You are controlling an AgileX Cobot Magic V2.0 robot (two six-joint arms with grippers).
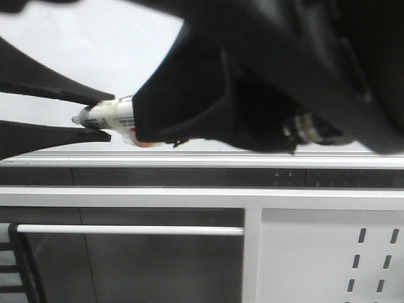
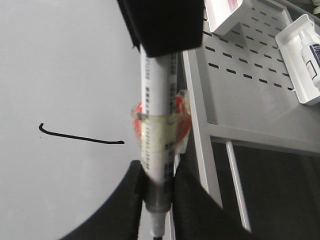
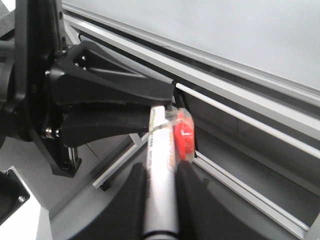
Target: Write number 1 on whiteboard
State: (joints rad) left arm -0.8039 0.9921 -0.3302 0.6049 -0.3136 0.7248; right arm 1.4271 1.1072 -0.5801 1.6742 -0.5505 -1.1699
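Item: number 1 point(image 2: 82, 136) already drawn on whiteboard point(image 2: 60, 65), task approx. done; marker point(image 2: 157, 135) w/ both grippers clamped on it, left gripper point(image 2: 159, 197) & right gripper point(image 3: 162, 187); remaining: release/handover, prob.

even, diffuse indoor light is seen in all views, without hard shadows. the whiteboard point(image 1: 95, 50) is washed out in the front view, where the near dark arm is blurred. the marker point(image 2: 157, 125) is softly blurred in both wrist views.
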